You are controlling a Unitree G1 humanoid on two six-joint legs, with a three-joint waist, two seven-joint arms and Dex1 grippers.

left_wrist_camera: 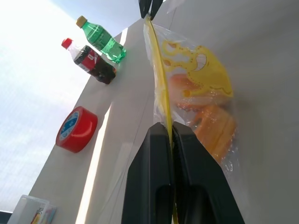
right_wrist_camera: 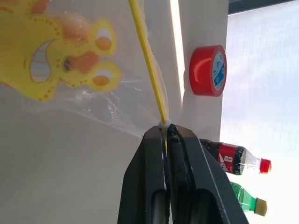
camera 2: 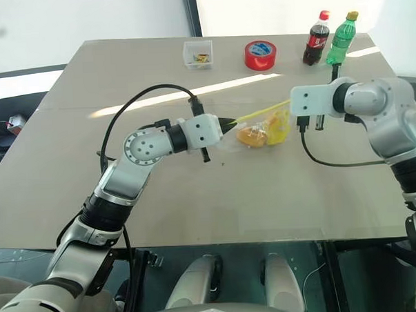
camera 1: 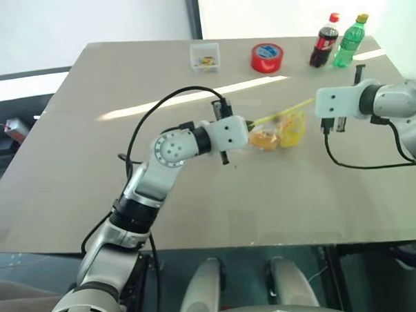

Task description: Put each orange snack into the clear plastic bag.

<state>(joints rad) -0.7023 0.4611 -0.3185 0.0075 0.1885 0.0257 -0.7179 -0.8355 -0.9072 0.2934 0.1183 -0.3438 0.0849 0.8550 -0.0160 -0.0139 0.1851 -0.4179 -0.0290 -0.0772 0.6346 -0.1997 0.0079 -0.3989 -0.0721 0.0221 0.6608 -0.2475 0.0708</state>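
Note:
The clear plastic bag [camera 1: 284,128], printed with a yellow cartoon figure, hangs just above the table between my two grippers, its yellow strip [left_wrist_camera: 160,74] stretched taut from one to the other. My left gripper [camera 1: 247,127] is shut on the strip's near end [left_wrist_camera: 170,129]. At the strip's far end my right gripper [camera 1: 312,104] is shut as well [right_wrist_camera: 165,129]. Orange snacks [camera 1: 263,140] show through the plastic inside the bag, one [left_wrist_camera: 213,132] low near my left fingers and another [left_wrist_camera: 179,87] higher up.
Along the table's far edge stand a small clear box [camera 1: 205,56], a red tape roll [camera 1: 266,57], a cola bottle [camera 1: 324,42] and a green bottle [camera 1: 348,42]. Black cables loop from both wrists over the grey table [camera 1: 70,169].

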